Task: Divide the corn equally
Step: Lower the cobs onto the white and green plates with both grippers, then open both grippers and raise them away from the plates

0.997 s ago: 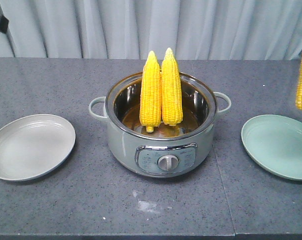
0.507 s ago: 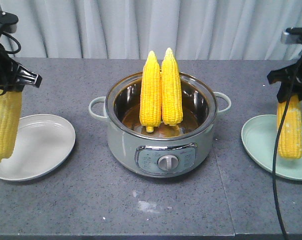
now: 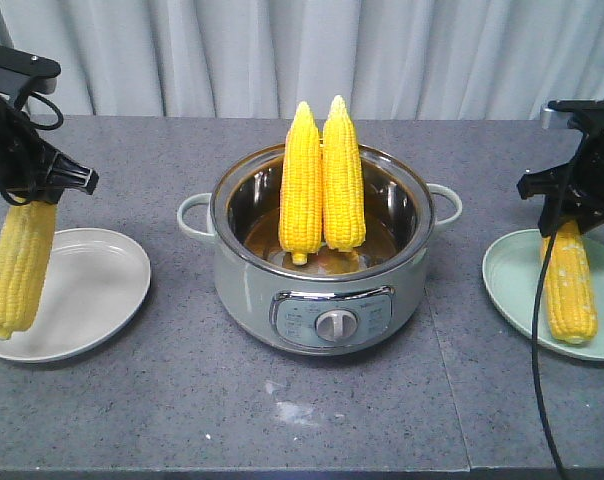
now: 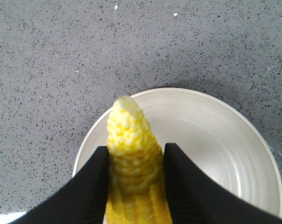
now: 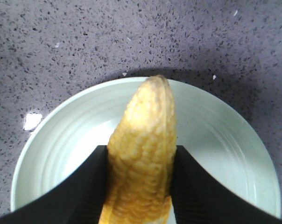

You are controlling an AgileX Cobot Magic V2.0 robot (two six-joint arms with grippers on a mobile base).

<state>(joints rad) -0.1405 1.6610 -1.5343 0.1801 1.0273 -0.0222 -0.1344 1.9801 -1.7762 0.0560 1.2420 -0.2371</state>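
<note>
I log: left jaws clamped on corn cob [image 3: 18, 265] over white plate [image 3: 97, 300]; right jaws clamped on second cob [image 3: 570, 285] over green plate [image 3: 510, 275]. Two cobs [image 3: 322, 180] upright in cooker [image 3: 322, 300]. Judged stiff, weighty, slick: grip upper half.

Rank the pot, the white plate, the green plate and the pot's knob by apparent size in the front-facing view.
1. Pot.
2. White plate and green plate: alike; the green one runs off the frame edge, so no ranking between them.
3. Knob.
</note>
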